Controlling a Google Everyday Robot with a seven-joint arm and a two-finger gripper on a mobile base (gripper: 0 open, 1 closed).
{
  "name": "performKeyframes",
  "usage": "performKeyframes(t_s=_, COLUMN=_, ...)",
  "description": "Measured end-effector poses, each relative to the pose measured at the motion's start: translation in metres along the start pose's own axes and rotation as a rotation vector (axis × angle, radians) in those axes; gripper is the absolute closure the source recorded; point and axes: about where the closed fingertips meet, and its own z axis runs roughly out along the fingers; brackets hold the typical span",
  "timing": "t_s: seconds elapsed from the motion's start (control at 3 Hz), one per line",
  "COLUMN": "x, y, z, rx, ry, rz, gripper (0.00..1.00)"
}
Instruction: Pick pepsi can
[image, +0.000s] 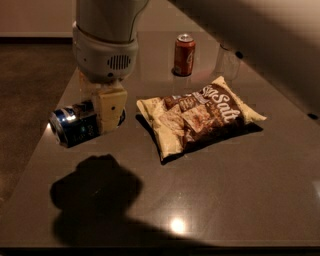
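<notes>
Looking down from the fixed camera, I find the gripper (99, 116) over the left side of the dark table (235, 200), clamped on the pepsi can (75, 126). One of the cream fingers (111, 104) lies across the near face of the can toward its right end, and the other is mostly hidden behind the can. The can lies on its side between them, its silver end pointing left toward the table's edge and its blue body running back under the finger. It hangs well clear of the surface. Below the gripper, toward me, the arm throws a broad shadow (95, 192) on the tabletop. To the right of the gripper, close but apart from the can, a bag of chips (200, 117) lies flat, tan and brown, its long side angled up to the right. Farther back a red-orange can (184, 54) stands upright, well apart from the gripper. Beside it to the right stands something clear and faint (227, 62) that I cannot identify. A small glare spot (176, 226) sits near the front edge.
</notes>
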Motion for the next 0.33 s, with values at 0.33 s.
performKeyframes(t_s=0.33, x=-0.0032, y=-0.0037, z=-0.0018, rx=0.020, ry=-0.005, rz=-0.003, gripper=1.00)
